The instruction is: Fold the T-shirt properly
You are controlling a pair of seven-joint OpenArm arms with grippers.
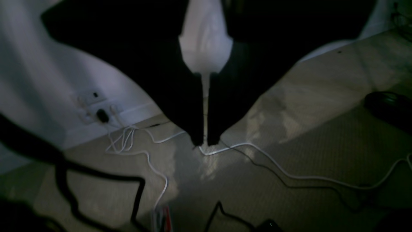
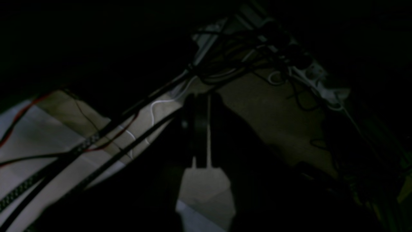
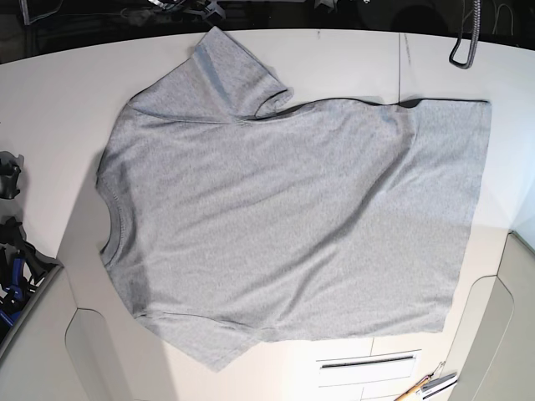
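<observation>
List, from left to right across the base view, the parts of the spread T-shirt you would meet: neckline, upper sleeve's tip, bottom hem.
The T-shirt's neckline → the upper sleeve's tip → the bottom hem

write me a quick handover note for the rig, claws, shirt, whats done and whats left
Left claw: nearly closed, thin slit between the fingertips, holding nothing, away from the shirt.
Right claw: too dark to tell open or shut; no shirt visible at it.
T-shirt: spread out on the white table, collar toward the base view's left, hem toward its right; some creases.
Done: shirt laid out, no body fold visible.
Left: all the folding; smoothing the creases first would probably help.
</observation>
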